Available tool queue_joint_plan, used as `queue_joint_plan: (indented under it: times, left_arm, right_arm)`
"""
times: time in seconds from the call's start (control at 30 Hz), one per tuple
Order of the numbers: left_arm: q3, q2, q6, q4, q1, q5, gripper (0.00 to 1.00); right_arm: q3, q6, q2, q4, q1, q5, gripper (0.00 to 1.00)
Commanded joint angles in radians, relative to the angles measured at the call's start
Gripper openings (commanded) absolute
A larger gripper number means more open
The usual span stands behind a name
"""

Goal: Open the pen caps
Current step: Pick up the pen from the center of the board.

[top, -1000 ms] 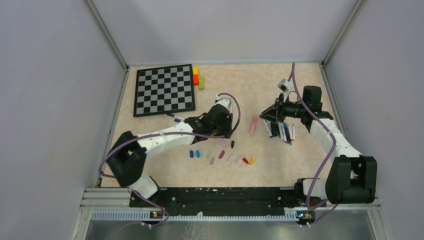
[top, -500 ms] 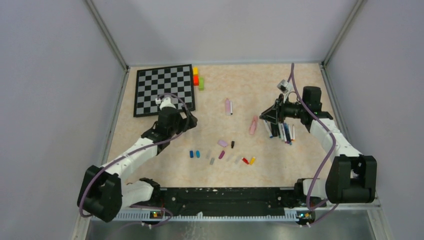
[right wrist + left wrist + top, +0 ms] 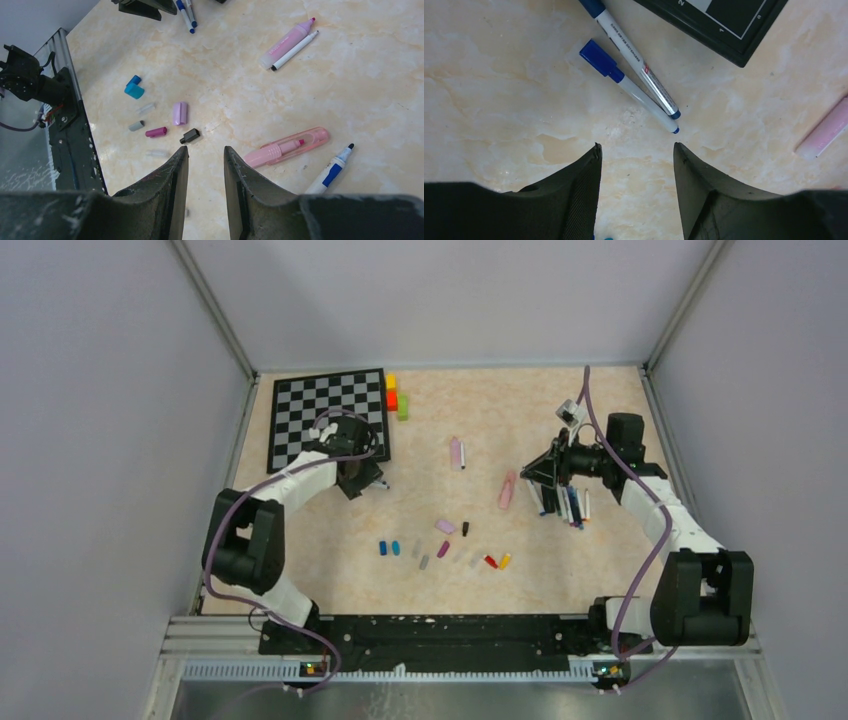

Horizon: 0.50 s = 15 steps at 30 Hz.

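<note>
Several loose pen caps (image 3: 443, 545) lie in a row at mid-table; the right wrist view shows a blue cap (image 3: 134, 88), a lilac one (image 3: 179, 113), a magenta one (image 3: 156, 132) and a black one (image 3: 190, 135). My left gripper (image 3: 360, 478) hangs open and empty by the chessboard's near right corner. Just beyond its tips (image 3: 636, 146) lie two white pens, one with a blue cap (image 3: 597, 58) on, the other (image 3: 639, 65) beside it. My right gripper (image 3: 537, 472) is open a little with nothing between its fingers (image 3: 205, 148), over the table beside a bundle of pens (image 3: 566, 505).
The chessboard (image 3: 328, 420) sits at the back left with red, yellow and green blocks (image 3: 394, 397) next to it. A pink highlighter (image 3: 456, 452) lies mid-table, another pink pen (image 3: 507, 490) left of the right gripper. Booth walls close in both sides.
My left arm swung left from the middle above the caps to the chessboard's corner. The pink highlighter now shows where that arm was. The right arm stayed put.
</note>
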Motion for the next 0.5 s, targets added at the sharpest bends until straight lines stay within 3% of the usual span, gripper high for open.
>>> queue_joint_plan:
  times: [0.0,0.47]
  left_arm:
    - [0.069,0.041,-0.074,-0.088,0.008,-0.050,0.57]
    - [0.221,0.184,-0.114,-0.170,0.013,-0.074,0.48]
  right_arm:
    - [0.032,-0.031,0.003,0.011,-0.007,-0.012,0.31]
    - [0.042,-0.043,0.010,-0.008,-0.007,-0.008,0.31]
